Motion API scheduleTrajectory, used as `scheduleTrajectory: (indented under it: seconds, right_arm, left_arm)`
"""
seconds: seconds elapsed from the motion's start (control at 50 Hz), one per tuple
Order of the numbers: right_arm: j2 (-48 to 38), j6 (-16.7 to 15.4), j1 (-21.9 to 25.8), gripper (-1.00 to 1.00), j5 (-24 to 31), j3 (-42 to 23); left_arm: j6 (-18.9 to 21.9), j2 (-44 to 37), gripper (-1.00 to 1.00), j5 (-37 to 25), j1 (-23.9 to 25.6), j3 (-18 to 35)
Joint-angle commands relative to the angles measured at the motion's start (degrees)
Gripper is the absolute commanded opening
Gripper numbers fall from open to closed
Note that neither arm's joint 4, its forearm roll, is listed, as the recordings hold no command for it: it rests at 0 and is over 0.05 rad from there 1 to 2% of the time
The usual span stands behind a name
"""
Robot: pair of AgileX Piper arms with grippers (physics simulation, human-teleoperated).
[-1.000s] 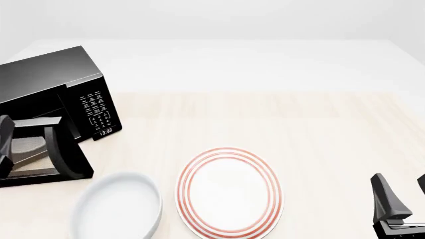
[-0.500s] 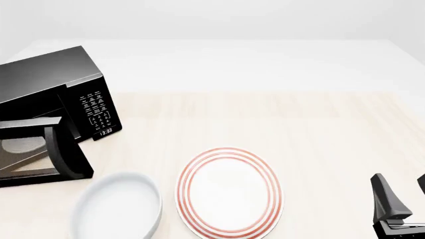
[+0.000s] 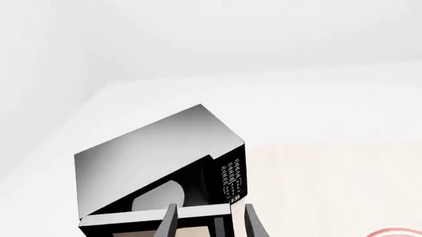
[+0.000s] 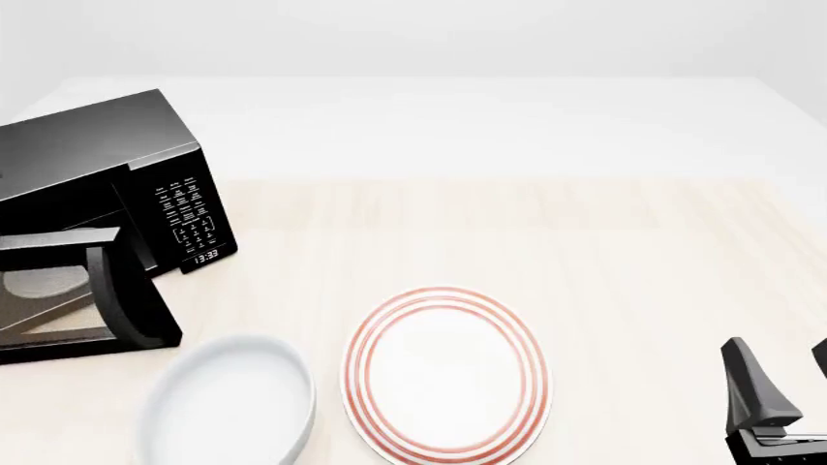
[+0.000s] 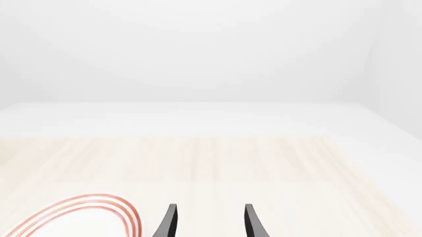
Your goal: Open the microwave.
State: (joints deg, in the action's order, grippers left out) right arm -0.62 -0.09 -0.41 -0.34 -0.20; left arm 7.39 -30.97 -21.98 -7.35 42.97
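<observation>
At table's left: microwave (image 4: pixel 104 184) door open, edge-cropped | left gripper (image 3: pixel 207 222) apart | right gripper (image 4: pixel 776 378) apart, half-cropped

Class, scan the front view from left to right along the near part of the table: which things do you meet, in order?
Microwave with its open door → white bowl → red-ringed plate → right gripper.

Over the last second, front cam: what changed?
The left claw, a second ago at the open door of the microwave, has pulled back out of the front view, letting go; it is open and empty now. Door, red-ringed plate, white bowl and right claw unchanged.
</observation>
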Motion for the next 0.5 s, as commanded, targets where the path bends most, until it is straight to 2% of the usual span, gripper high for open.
scheduleTrajectory:
  seconds: [0.02, 0.04, 0.12, 0.32, 0.5]
  right_arm:
    - [-0.02, 0.01, 0.00, 1.00, 0.00, 0.00]
    - [-0.01, 0.01, 0.00, 1.00, 0.00, 0.00]
    - [-0.01, 0.00, 0.00, 1.00, 0.00, 0.00]
    - [0.00, 0.01, -0.01, 1.00, 0.00, 0.00]
    - [0.00, 0.01, 0.00, 1.00, 0.00, 0.00]
  left_arm:
    - [-2.94, -4.55, 1.00, -2.69, 0.33, 2.13]
    - [-4.35, -5.26, 1.00, -2.90, 0.47, 2.59]
    - [-2.60, -7.11, 1.00, -2.96, 0.25, 2.62]
    - [-2.10, -11.62, 1.00, -4.54, 0.54, 6.00]
    - [2.26, -15.25, 1.00, -6.36, -0.54, 7.49]
